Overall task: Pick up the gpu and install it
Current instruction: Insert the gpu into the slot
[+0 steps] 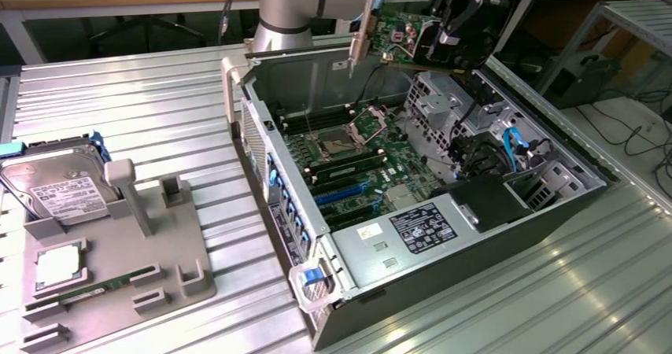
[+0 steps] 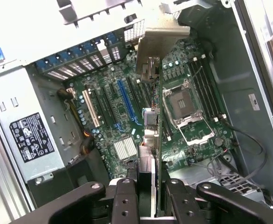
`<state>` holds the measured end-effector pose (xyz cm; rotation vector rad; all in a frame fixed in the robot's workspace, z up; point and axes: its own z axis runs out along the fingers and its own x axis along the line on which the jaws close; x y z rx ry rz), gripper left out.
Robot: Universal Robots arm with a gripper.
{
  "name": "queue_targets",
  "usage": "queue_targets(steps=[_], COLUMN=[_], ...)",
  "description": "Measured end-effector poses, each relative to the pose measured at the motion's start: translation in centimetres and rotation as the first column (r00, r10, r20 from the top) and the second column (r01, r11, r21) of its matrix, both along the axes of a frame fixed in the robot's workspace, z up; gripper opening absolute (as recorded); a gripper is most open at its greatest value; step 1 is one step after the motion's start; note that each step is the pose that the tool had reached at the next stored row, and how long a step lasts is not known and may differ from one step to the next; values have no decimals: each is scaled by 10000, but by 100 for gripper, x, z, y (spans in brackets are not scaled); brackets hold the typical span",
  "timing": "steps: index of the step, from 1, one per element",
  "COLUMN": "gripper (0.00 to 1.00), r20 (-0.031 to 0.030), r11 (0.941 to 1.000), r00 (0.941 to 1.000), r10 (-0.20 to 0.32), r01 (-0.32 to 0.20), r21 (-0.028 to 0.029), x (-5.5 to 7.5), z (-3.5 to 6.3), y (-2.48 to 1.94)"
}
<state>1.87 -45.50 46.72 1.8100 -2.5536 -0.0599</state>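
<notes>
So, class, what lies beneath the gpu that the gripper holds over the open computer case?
The motherboard, with its blue slot and processor socket. The gpu, gripped edge-on by the gripper, hides a strip of board beneath it.

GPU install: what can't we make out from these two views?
- gpu: the wrist view has it edge-on, so its faces and connector edge can't be read.
- Slot under it: in the wrist view, hidden by the card itself.
- gripper: the exterior view's top edge cuts off its upper part.
- hard drive label: in the exterior view, the text is too small to read.
</notes>
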Motion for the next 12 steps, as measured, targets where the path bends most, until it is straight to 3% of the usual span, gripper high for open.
queue_targets(steps=[6,12], gripper=[27,27], r20=[0,0], r11=[9980,9918], r00=[9980,9918], r10=[629,1276], r01=[-629,-1276], r21=[2,0], x=[-2,-2], z=[-1,0], y=[-7,-12])
